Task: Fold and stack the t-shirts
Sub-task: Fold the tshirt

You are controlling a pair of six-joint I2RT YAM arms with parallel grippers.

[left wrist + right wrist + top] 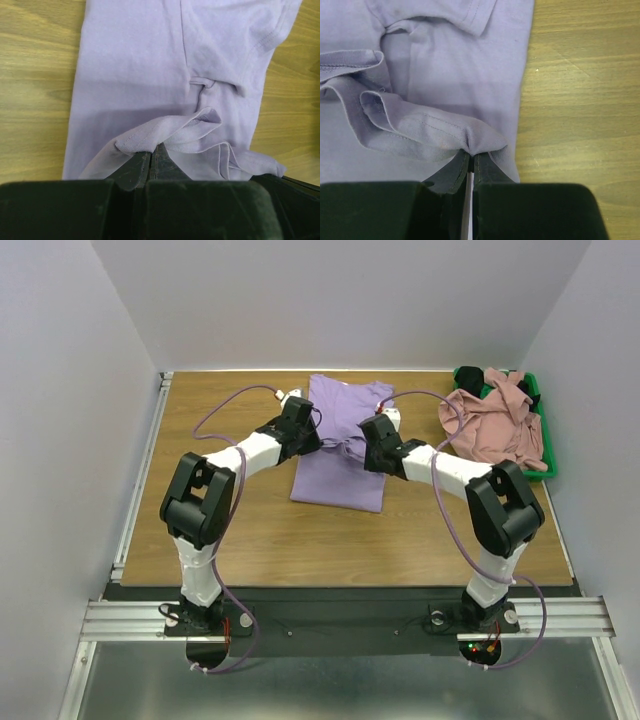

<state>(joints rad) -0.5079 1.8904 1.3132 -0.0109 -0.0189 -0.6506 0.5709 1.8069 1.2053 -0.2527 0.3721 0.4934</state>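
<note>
The lavender t-shirt (338, 455) lies partly folded into a narrow strip at the middle back of the table. My left gripper (318, 443) is shut on a hemmed edge of the lavender t-shirt (150, 65) and lifts it above the flat cloth. My right gripper (362, 448) is shut on another hemmed edge of the lavender t-shirt (465, 75). The two grippers are close together over the shirt's middle. A dusty pink t-shirt (495, 420) is bunched in the green bin (545, 455), with a black t-shirt (470, 377) at the bin's far end.
The green bin stands at the back right of the wooden table (200, 530). White walls close in the back and sides. A metal rail (135, 490) runs along the table's left edge.
</note>
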